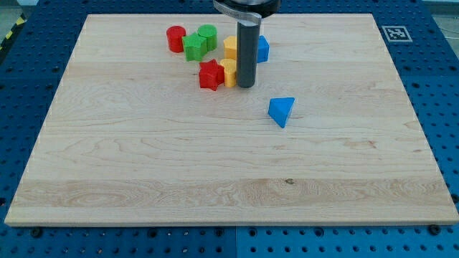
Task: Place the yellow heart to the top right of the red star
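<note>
The red star (209, 74) lies on the wooden board (215, 158) near the view's top centre. A yellow block (229, 72), likely the heart, touches the star's right side and is partly hidden by my rod. My tip (246, 86) rests on the board just right of that yellow block, touching or nearly touching it. A second yellow block (231, 48) sits above it, also partly hidden by the rod.
A red cylinder (176, 39), a green star-like block (194, 47) and a green cylinder (207, 36) cluster at the view's upper left of the star. A blue block (262, 49) peeks out right of the rod. A blue triangle (281, 111) lies lower right.
</note>
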`<state>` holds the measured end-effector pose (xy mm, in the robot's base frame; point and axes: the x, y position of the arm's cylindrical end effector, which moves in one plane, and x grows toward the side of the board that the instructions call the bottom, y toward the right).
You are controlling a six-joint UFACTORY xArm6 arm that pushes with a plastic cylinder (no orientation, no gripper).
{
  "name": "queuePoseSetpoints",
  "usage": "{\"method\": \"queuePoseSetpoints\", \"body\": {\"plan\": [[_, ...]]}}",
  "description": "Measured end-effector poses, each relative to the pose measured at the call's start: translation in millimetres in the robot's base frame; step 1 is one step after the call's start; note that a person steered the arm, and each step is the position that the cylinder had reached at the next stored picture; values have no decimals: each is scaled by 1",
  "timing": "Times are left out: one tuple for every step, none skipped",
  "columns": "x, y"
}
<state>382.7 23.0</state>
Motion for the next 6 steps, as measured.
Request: {"method": "queuePoseSetpoints", "body": {"plan": [[-4,-2],[-9,-4],[-22,-7],[-27,-6],[-24,3],[-20,14]]}}
